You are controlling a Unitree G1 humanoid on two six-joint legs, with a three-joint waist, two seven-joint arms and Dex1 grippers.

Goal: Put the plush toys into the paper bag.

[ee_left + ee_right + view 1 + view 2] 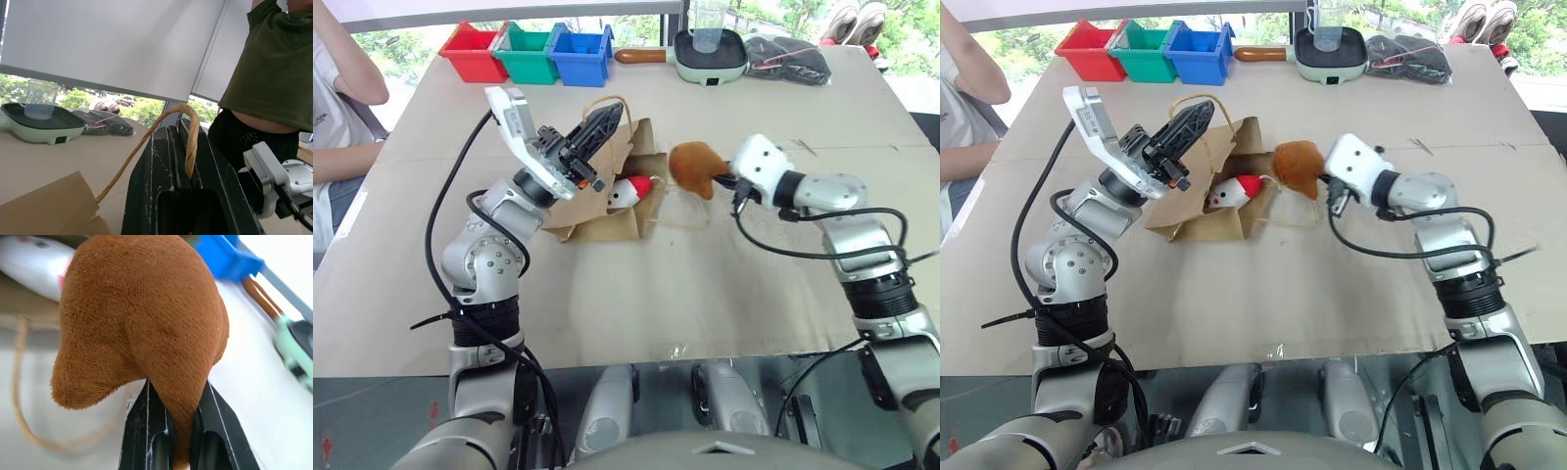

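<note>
Left gripper [604, 121]: nearest us on the left, we saw it raised above the table [636, 294], fingers clenched on the bag's handle [188, 137], the twisted loop running up between them in the left wrist view.
Bag [597, 211]: we found the brown paper bag lying on the table at centre, its mouth lifted toward the left gripper by the pinched handle; a second handle [680, 217] lay loose on the table by the mouth.
Cone toy [631, 191]: we saw the white toy with its red tip lying at the bag's mouth, partly on the paper.
Drumstick [695, 166]: we saw the orange-brown toy in the air just right of the bag's mouth, its narrow end pinched in the right gripper.
Right gripper [183, 431]: we saw its two black fingers grasping the drumstick's thin end.
Far edge: we noted red [473, 51], green [530, 52] and blue [580, 54] bins, then a green pan [709, 54] and a black pouch [790, 59].
Person [337, 108]: seated at the table's left side.
</note>
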